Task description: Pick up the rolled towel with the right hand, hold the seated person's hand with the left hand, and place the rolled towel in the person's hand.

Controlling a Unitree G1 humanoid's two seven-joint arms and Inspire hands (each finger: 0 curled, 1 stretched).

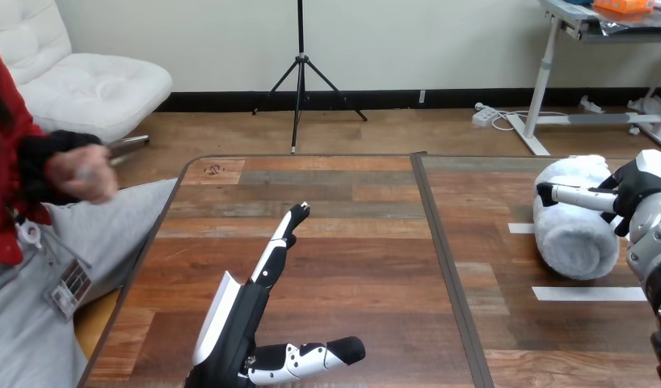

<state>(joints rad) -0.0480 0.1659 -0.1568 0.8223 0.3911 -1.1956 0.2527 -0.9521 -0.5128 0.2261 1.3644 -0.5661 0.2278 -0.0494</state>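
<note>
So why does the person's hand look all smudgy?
In the head view the person's hand is smeared, probably because it is moving; the rolled towel and the robot's left hand look crisp, and the table shows no strong glare.

The robot's left hand (234,323) is raised above the wooden table (351,202), fingers straight and pointing away, thumb out to the side. The white rolled towel (574,238) lies far off at the right, and the right hand (646,182) touches it. The person's hand (81,174) hangs in the air past the table's left edge, well apart from both.
</note>
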